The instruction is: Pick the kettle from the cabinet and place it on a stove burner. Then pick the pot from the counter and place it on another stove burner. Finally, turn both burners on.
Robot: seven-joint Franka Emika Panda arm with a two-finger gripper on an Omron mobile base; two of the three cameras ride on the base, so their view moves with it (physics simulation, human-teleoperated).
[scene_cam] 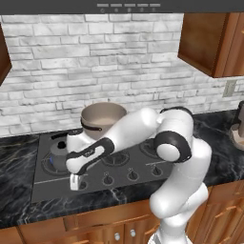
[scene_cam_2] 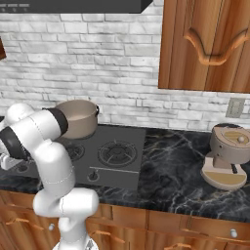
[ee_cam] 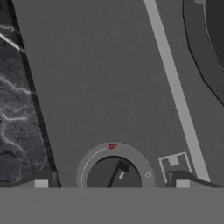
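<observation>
Two vessels stand on the cooktop point(scene_cam: 57, 183): one kettle point(scene_cam: 59, 153) on the front-left burner and one pot point(scene_cam: 101, 119) on the rear-centre burner, well inside the cooktop edges. Four knobs line the front edge. One gripper point(ee_cam: 111, 183) hangs over the leftmost knob point(ee_cam: 113, 173), fingertips point(ee_cam: 41, 183) spread wide either side, pinching nothing.

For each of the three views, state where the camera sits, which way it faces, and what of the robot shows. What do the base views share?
Left base view: behind-left, facing the cooktop; arm, gripper over a knob, kettle.
Right base view: behind-right; arm at left, pot.
Hand view: on the hand, looking down at a knob, between the fingertips.
Shared: pot, cooktop.
</observation>
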